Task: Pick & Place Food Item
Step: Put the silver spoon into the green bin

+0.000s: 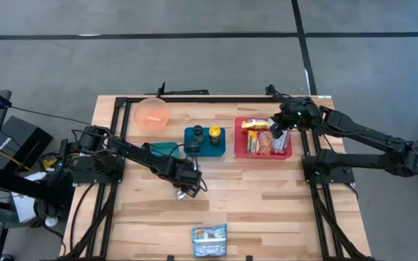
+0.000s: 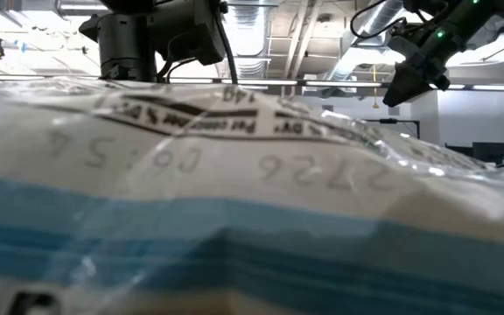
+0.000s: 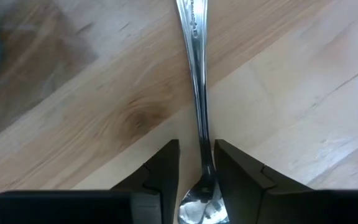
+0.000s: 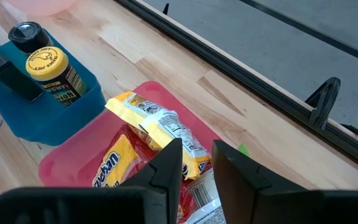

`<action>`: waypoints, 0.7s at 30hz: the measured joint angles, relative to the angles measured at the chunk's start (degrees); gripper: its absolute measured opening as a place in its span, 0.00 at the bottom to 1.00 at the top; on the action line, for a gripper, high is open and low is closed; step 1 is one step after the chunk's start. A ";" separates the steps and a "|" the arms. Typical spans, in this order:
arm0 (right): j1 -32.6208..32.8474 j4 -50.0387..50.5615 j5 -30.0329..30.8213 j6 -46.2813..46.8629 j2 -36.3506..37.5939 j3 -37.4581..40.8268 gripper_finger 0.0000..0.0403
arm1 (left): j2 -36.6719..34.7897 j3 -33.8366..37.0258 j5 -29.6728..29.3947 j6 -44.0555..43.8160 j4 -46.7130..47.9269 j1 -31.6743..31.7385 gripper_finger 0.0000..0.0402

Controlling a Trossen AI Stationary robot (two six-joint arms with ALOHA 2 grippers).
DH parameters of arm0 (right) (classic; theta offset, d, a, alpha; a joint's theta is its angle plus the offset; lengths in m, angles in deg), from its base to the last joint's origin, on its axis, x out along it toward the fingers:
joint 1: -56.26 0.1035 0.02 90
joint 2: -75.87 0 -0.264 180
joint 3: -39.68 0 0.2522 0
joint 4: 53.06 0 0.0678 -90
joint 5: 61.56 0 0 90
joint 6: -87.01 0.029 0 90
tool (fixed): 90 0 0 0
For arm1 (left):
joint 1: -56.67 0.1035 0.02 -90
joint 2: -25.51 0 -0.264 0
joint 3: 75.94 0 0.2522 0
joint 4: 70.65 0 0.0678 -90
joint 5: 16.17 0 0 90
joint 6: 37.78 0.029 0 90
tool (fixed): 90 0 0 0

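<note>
A metal spoon (image 3: 194, 62) lies flat on the wooden table near its middle. My left gripper (image 3: 196, 146) points down over it, open, one finger on each side of the spoon's neck (image 3: 202, 134), just above the bowl (image 3: 201, 208). In the high view this gripper (image 1: 189, 187) is below the teal tray. My right gripper (image 4: 196, 146) hangs open and holds nothing, above the red tray (image 4: 67, 158) of snack packets (image 4: 160, 127); it also shows in the high view (image 1: 278, 134). A blue-and-white food packet (image 1: 209, 241) lies near the table's near edge. My left gripper comes from above with its fingers across the spoon's neck (image 3: 204, 140). One finger (image 3: 229, 162) stands very close to the neck, the other (image 3: 166, 165) is a little apart. I cannot tell whether either touches it. The spoon lies flat on the table.
A teal tray (image 1: 194, 148) with a yellow-lidded bottle (image 4: 48, 68) and a dark bottle stands in the middle at the back. A pink bowl (image 1: 151, 114) is at the far left. The blue-and-white packet (image 2: 234, 201) fills the low view. Bare wood lies at the near left and right.
</note>
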 joint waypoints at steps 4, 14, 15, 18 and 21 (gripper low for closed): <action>0.00 0.04 0.00 0.00 -0.01 0.00 0.21 | -0.03 0.00 0.86 0.08 2.54 -0.06 0.22; 0.00 0.04 0.00 0.00 -0.02 0.00 0.21 | -0.01 0.07 0.59 1.93 3.42 -0.07 0.19; 0.00 0.02 0.00 0.00 -0.02 0.00 0.21 | 0.00 0.09 0.41 2.73 3.48 -0.07 0.19; -0.01 0.02 0.00 0.00 -0.02 0.00 0.21 | 0.02 0.10 -0.30 5.93 3.50 -0.09 0.19; -0.01 0.02 0.00 0.00 -0.02 0.00 0.21 | 0.02 0.11 -0.58 7.57 3.51 -0.09 0.19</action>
